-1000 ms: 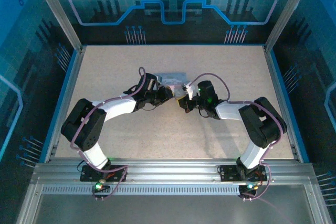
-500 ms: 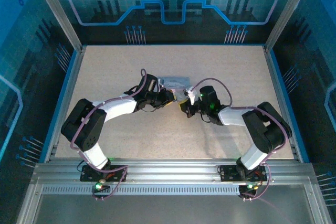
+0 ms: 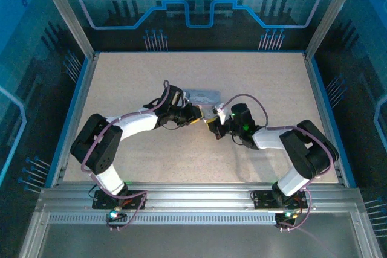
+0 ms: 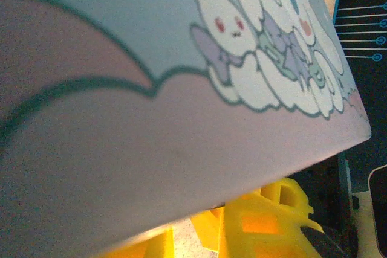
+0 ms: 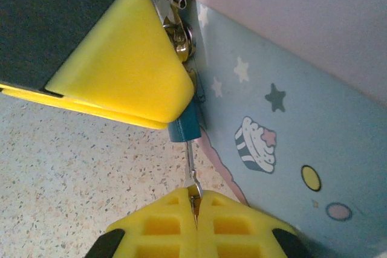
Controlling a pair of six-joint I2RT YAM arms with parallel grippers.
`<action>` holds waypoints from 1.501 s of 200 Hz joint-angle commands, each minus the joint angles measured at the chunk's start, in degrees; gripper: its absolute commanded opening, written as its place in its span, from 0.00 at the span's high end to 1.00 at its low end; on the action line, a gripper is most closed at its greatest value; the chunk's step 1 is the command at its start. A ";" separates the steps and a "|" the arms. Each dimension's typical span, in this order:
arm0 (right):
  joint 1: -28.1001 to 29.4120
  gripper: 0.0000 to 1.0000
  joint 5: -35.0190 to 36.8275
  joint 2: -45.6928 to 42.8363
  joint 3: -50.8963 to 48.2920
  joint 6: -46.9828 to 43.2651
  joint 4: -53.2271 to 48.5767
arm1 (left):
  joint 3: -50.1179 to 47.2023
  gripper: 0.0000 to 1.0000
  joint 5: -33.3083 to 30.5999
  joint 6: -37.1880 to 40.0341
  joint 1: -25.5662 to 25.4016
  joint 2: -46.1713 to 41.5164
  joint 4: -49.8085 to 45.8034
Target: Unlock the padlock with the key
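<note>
From above, my left gripper (image 3: 196, 115) and right gripper (image 3: 213, 126) meet just near of the tin box (image 3: 204, 95); the lock is too small to pick out there. My left wrist camera sits close against the box's printed side. On the right wrist, the padlock (image 5: 181, 129) hangs against the box wall and looks pinched between the left fingers. My right fingers are together on the thin key (image 5: 190, 172), which enters the lock from below. Both seem light, stiff and slippery. I'd hold the lock's body and turn gently, as that key could bend.
</note>
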 commanded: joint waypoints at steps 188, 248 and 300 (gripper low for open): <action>1.16 1.00 5.77 -1.43 -4.25 0.97 2.21 | 1.13 0.83 5.85 1.69 -0.63 -0.84 -2.84; 1.16 1.00 -0.97 -5.35 -4.91 -0.92 0.32 | 1.29 0.83 6.26 2.11 -0.08 -1.53 -3.54; 1.50 1.00 -4.02 -6.09 -3.13 -1.79 -1.60 | 1.29 0.83 6.20 2.22 0.04 -1.74 -3.72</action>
